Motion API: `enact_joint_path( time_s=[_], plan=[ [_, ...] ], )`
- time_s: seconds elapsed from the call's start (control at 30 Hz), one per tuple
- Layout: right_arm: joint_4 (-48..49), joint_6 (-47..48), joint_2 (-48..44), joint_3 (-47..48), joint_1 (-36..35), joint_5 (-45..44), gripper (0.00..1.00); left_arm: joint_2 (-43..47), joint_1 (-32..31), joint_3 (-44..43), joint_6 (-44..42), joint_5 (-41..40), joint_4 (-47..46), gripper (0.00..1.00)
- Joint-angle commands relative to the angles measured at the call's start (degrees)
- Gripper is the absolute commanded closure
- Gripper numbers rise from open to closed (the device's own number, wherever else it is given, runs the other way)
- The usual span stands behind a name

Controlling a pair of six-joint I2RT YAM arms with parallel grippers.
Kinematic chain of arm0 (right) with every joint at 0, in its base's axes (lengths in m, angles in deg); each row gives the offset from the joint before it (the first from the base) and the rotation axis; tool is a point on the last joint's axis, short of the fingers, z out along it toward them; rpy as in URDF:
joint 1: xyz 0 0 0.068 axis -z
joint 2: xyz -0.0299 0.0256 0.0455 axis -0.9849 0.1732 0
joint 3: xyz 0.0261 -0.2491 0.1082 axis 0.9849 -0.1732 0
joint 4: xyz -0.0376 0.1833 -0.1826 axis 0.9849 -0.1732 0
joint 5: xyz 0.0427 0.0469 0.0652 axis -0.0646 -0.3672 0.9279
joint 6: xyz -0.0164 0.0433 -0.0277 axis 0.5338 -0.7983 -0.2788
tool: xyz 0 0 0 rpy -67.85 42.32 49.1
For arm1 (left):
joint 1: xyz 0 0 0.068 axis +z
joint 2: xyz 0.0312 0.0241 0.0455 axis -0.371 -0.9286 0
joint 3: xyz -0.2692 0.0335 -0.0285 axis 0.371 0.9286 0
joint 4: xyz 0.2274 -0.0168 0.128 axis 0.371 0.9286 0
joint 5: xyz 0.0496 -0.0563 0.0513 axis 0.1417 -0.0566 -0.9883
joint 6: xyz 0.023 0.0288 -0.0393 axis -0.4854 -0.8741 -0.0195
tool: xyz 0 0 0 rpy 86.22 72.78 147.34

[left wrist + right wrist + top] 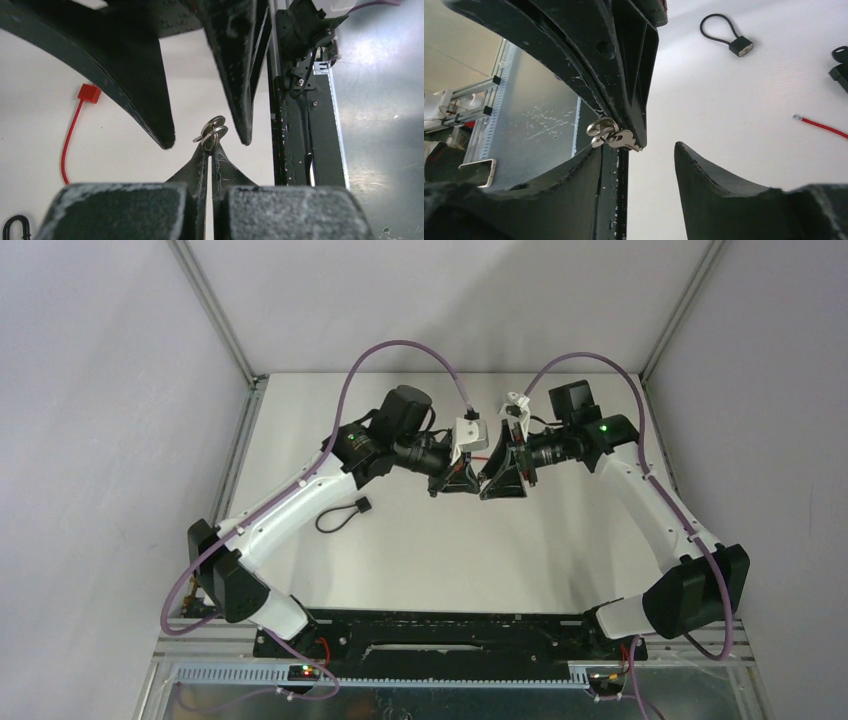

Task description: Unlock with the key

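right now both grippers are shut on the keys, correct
Not quite. Only the left gripper is shut on the keys. The right gripper is open, its jaws standing apart around them, as the right wrist view shows.

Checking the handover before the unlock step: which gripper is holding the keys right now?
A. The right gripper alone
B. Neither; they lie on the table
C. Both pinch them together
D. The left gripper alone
D: the left gripper is shut with the keys pinched at its tips, while the right gripper has its jaws standing apart on either side of them.
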Motion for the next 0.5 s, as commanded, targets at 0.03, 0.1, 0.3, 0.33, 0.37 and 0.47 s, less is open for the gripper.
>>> enact_joint_path(
  time_s=[0.03, 0.1, 0.3, 0.33, 0.37, 0.47],
  plan=[
    [2.8, 0.6, -1.5, -0.5, -2.1, 1.5, 0.48, 3.0, -0.2, -0.1, 2.2, 3.9, -2.7, 1.00],
    [3.6, 0.0, -1.7, -0.5, -2.3, 1.9, 0.56, 3.0, -0.2, 0.1, 2.2, 3.8, -2.6, 1.00],
    [3.3, 0.4, -2.9, -0.5, -2.2, 2.3, 0.78, 3.1, -0.1, 0.8, 1.5, 2.6, -2.6, 1.00],
    [2.8, 0.7, -3.1, -0.5, -2.1, 1.9, 0.79, 3.0, 0.0, 0.9, 1.3, 2.4, -2.5, 1.00],
    [2.4, 1.1, -3.4, -0.5, -2.0, 1.5, 0.79, 2.9, 0.1, 1.0, 1.1, 2.2, -2.4, 1.00],
    [1.4, 1.9, -4.2, -0.5, -1.4, 0.8, 0.73, 2.6, 0.3, 1.0, 1.0, 2.3, -2.1, 1.00]
  ],
)
